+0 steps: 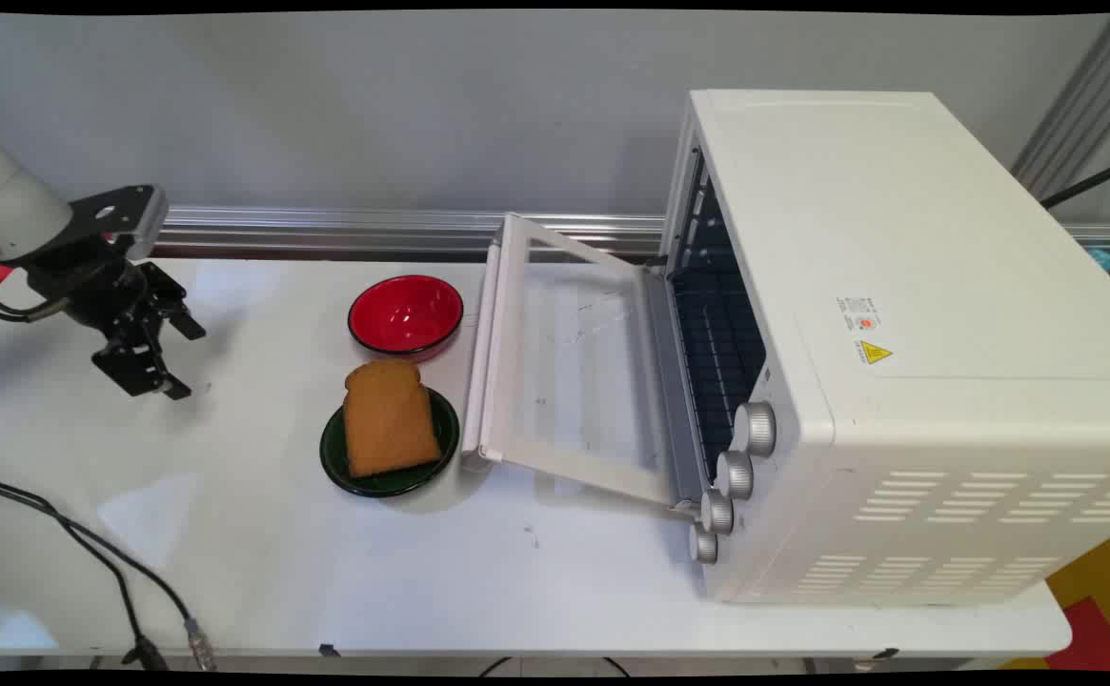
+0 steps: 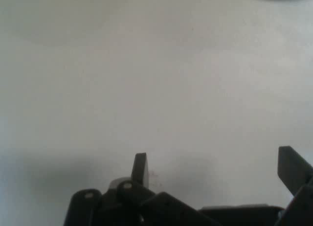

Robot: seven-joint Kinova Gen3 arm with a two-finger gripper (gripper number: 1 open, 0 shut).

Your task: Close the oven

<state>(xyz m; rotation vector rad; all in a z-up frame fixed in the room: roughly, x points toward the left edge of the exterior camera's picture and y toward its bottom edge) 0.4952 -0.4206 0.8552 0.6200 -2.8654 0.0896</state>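
My black gripper (image 1: 183, 360) hangs low over the left part of the white table (image 1: 259, 553), open, with nothing between its fingers. In the hand view the gripper (image 2: 215, 167) faces only bare tabletop, its two fingertips (image 2: 140, 166) standing far apart. To the gripper's right, a slice of toast (image 1: 388, 419) lies on a dark green plate (image 1: 440, 457). Just behind the plate is an empty red bowl (image 1: 406, 312).
A white toaster oven (image 1: 898, 333) stands on the right, its glass door (image 1: 569, 362) folded down toward the plate and bowl, and several silver knobs (image 1: 755, 427) along its front edge. Black cables (image 1: 88, 553) trail across the near left corner. An aluminium rail (image 1: 326, 229) runs along the back.
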